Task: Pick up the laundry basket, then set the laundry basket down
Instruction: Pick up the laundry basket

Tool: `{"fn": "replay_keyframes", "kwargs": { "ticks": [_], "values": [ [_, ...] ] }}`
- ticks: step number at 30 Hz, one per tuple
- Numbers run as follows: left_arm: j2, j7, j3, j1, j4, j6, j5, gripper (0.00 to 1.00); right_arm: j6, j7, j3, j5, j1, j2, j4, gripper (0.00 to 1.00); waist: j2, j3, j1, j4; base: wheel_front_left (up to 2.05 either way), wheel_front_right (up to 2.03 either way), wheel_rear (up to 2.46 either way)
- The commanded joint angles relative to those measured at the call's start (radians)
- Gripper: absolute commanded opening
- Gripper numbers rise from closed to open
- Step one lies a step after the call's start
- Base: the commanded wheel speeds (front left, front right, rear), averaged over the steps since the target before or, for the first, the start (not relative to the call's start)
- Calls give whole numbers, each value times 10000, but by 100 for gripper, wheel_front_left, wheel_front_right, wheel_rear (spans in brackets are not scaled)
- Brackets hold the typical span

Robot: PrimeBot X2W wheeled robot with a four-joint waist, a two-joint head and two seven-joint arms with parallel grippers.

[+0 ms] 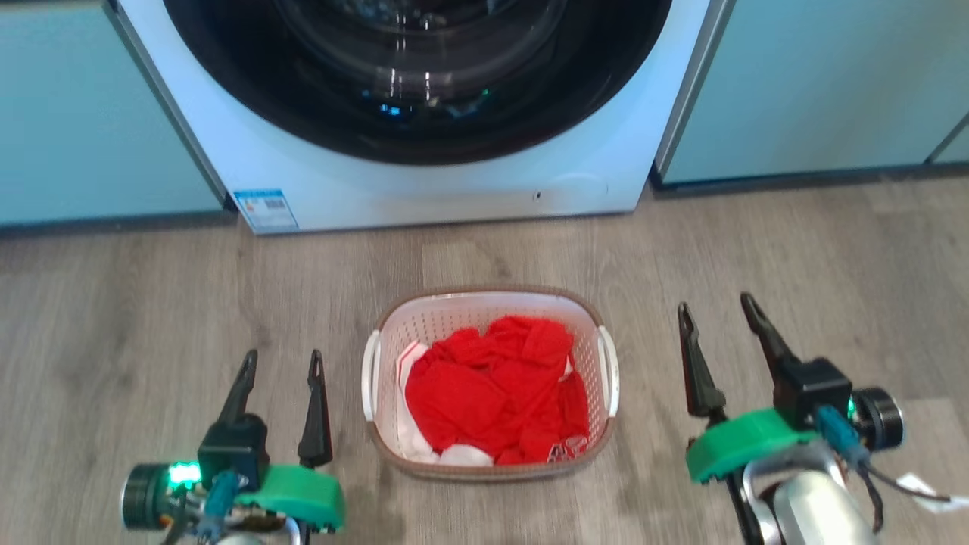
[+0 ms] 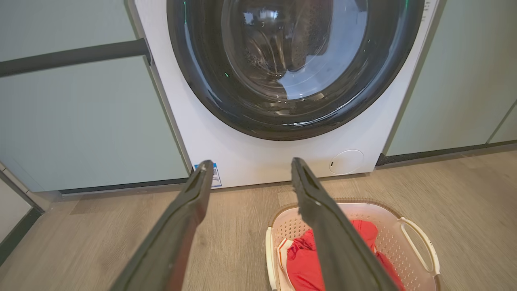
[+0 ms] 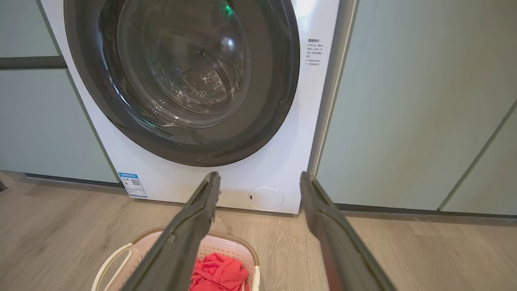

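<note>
The white perforated laundry basket (image 1: 454,310) with a brown rim band and two white side handles stands on the wood floor in front of the washing machine, holding red and white cloth (image 1: 496,390). My left gripper (image 1: 282,363) hovers open to the basket's left, apart from it. On the basket's other side my right gripper (image 1: 718,305) is open too, with nothing between its fingers. The basket (image 2: 389,238) lies at the lower right of the left wrist view, behind the open left gripper (image 2: 250,167). In the right wrist view the basket (image 3: 238,248) lies at the lower left of the open right gripper (image 3: 260,180).
A white front-loading washing machine (image 1: 454,182) with a closed dark round door stands just beyond the basket. Pale green cabinet fronts (image 1: 817,83) flank it on both sides. Wood floor (image 1: 136,303) stretches left and right of the basket.
</note>
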Motion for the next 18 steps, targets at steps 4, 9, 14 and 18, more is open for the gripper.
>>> {"fn": "replay_keyframes", "kwargs": {
  "ticks": [4,9,14,18],
  "values": [
    [-43,-97,365,-1068,-164,-100,-61,100,25,-134,186,-129,-948,-97,-125,100,-1,1100,0,21,0,0,0],
    [-74,-97,358,-2112,185,-227,-90,100,25,-134,-3,-226,-1763,-97,192,100,-1,2422,0,96,0,0,0],
    [-97,-97,314,-3252,794,-299,-114,100,25,-134,-219,-282,-2566,-97,633,100,-1,3669,0,212,0,0,0],
    [-109,-97,263,-4052,1378,-516,-286,100,25,-134,-403,-224,-3179,-97,976,100,-1,4577,0,287,0,0,0]
  ]
}}
